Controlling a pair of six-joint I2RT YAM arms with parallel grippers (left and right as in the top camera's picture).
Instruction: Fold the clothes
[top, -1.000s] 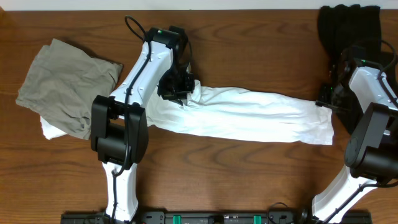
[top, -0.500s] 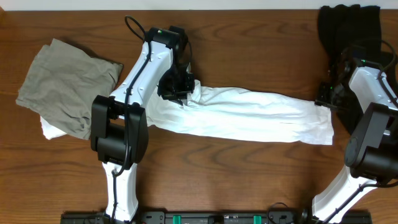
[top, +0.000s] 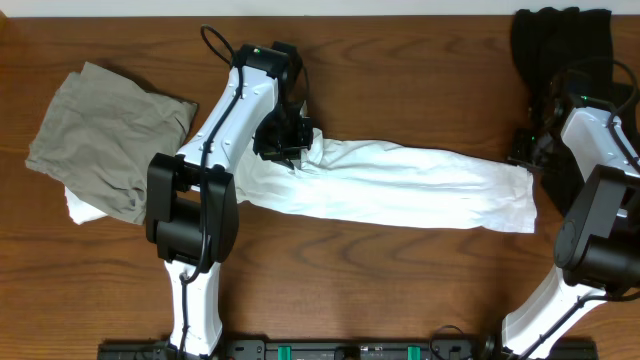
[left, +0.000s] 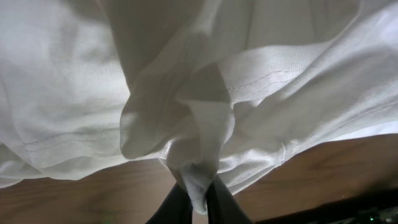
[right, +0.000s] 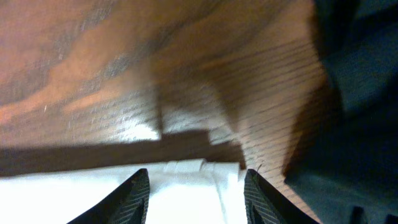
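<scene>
Now, garments: at least four. White T-shirt (top: 400, 185) stretched across table (top: 400, 80) centre; olive garment (top: 100, 130) left, over another white one; black garment (top: 560, 40) far right.
Left gripper (left: 198, 193): pinching a bunched T-shirt fold.
Right gripper (right: 196, 180): fingers half open over T-shirt's right end.
Change: Right gripper shifted slightly; rest unchanged.

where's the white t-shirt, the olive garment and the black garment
white t-shirt (top: 400, 190): overhead view, middle of the long folded strip
olive garment (top: 105, 125): overhead view, centre of its top layer
black garment (top: 560, 40): overhead view, upper middle of the pile
</scene>
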